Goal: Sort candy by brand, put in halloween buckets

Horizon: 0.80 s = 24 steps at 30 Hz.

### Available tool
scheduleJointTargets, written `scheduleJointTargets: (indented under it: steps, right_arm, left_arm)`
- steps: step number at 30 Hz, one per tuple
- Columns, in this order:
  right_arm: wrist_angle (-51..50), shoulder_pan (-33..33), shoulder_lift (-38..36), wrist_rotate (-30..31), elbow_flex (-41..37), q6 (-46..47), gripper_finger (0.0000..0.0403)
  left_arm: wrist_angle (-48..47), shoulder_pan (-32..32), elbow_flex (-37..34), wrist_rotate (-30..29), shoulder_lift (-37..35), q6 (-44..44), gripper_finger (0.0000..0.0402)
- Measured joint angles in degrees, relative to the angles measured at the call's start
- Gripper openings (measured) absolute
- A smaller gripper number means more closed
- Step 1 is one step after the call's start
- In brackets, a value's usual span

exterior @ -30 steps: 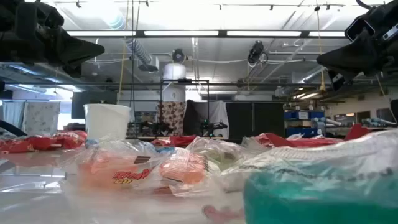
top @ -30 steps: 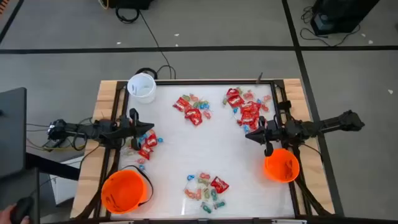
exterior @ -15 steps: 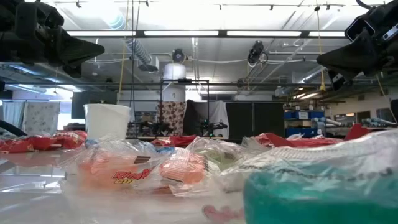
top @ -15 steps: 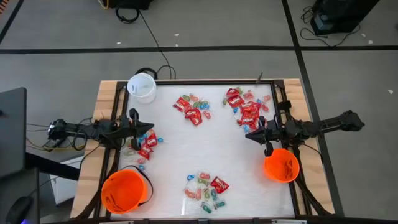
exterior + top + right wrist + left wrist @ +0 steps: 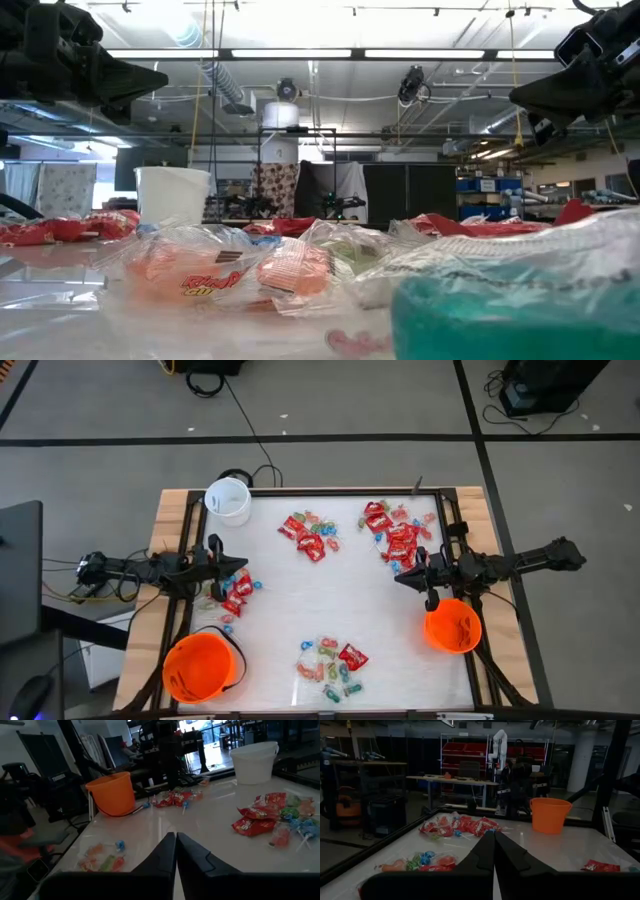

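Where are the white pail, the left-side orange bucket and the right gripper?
white pail point(image 5: 228, 500): high view, on its open inside.
left-side orange bucket point(image 5: 198, 668): high view, on its inside floor.
right gripper point(image 5: 402, 577): high view, on its shut fingertips.

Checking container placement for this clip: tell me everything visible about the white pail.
The white pail is a small round cup-like pail of white plastic, standing upright and open-topped at the table's far left corner in the high view. Its inside looks empty from above. A thin handle shows at its rim in the right wrist view. No candy touches it; the nearest candy pile lies apart on the white table. Neither gripper is near it.
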Motion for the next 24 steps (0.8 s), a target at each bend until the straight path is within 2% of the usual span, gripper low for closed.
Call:
scheduleJointTargets:
  steps: [4, 8, 18, 24]
  right_arm:
    - [2.9, 0.0, 0.0, -1.3, 0.0, 14.5, 0.0026]
    - [3.8, 0.0, 0.0, -1.7, 0.0, 18.9, 0.0026]
    - [4.0, 0.0, 0.0, -1.4, 0.0, 18.2, 0.0026]
    - [7.0, -0.6, 0.0, 10.5, 0.0, 3.8, 0.0026]
  left_arm:
    - [0.0, 0.0, 0.0, 0.0, 0.0, 0.0, 0.0012]
    - [0.0, 0.0, 0.0, 0.0, 0.0, 0.0, 0.0012]
    - [0.9, 0.0, 0.0, 0.0, 0.0, 0.0, 0.0012]
    - [3.8, 0.0, 0.0, 0.0, 0.0, 0.0, 0.0012]
